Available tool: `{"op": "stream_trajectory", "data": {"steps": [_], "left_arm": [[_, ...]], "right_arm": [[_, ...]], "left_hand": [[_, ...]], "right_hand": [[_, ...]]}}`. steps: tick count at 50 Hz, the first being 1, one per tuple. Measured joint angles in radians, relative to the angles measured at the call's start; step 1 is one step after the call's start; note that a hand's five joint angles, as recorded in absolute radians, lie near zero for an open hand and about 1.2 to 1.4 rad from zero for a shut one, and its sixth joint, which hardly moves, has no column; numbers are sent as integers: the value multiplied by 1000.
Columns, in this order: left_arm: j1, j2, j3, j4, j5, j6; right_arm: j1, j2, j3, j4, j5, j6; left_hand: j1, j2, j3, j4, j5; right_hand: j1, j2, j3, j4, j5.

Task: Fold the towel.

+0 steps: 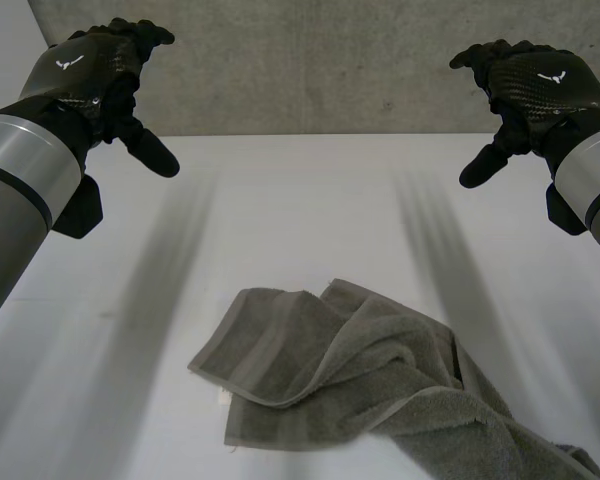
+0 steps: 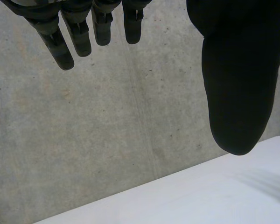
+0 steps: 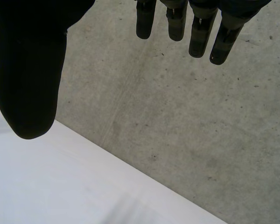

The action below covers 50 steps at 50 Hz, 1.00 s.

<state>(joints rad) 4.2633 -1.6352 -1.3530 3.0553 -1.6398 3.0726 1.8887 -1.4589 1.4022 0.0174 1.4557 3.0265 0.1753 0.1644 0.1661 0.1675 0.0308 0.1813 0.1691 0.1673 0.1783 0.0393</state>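
Head view puts the towel (image 1: 360,370) in a crumpled heap at the near edge of the surface (image 1: 300,190), trailing toward the near right corner. Your left robot hand (image 1: 90,70) and right robot hand (image 1: 540,85) hang high over the far corners, well apart from it, fingers relaxed and spread, holding nothing. Layers overlap, so you may pinch a fold instead of a corner and drag the heap askew. Its trailing end could slip off the edge if you pull that way.
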Motion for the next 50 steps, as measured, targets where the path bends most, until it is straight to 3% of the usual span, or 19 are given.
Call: {"op": "stream_trajectory", "data": {"steps": [10, 19, 29, 35, 36, 37, 39, 45, 50], "left_arm": [[-1, -1, -3, -5, 6, 2], [-23, -20, -38, -88, 60, 5], [-177, -112, -116, -140, 68, -14], [-242, -189, -156, -125, 55, -93], [-255, -219, -167, -116, 48, -141], [-255, -219, -167, -116, 48, -141], [-276, -267, -178, -100, 32, -215], [-320, -356, -179, -60, -20, -302], [-350, -423, -170, 0, -74, -327]], "right_arm": [[-3, 0, -5, 5, 0, -4], [-9, 0, -33, 155, -15, -102], [-10, 14, 70, 306, -66, -186], [-16, 57, 165, 270, -201, -205], [-18, 84, 183, 258, -265, -218], [-18, 84, 183, 258, -265, -218], [-25, 130, 196, 248, -353, -242], [-40, 239, 182, 235, -468, -307], [-44, 334, 142, 221, -497, -373]], "left_hand": [[0, 0, 0, 0, 0], [0, 2, 2, 1, 0], [4, 17, 14, 12, 0], [17, 30, 27, 24, 0], [24, 36, 35, 33, 0], [24, 36, 35, 33, 0], [46, 58, 56, 53, 8], [70, 82, 79, 78, 37], [104, 116, 114, 113, 69]], "right_hand": [[0, 0, 0, 0, 0], [0, 0, 0, 0, 0], [0, 0, 0, 0, 0], [58, 38, 36, 20, 1], [116, 86, 88, 77, 44], [116, 86, 88, 77, 44], [202, 161, 163, 152, 110], [274, 221, 233, 222, 170], [369, 311, 313, 301, 259]]}}
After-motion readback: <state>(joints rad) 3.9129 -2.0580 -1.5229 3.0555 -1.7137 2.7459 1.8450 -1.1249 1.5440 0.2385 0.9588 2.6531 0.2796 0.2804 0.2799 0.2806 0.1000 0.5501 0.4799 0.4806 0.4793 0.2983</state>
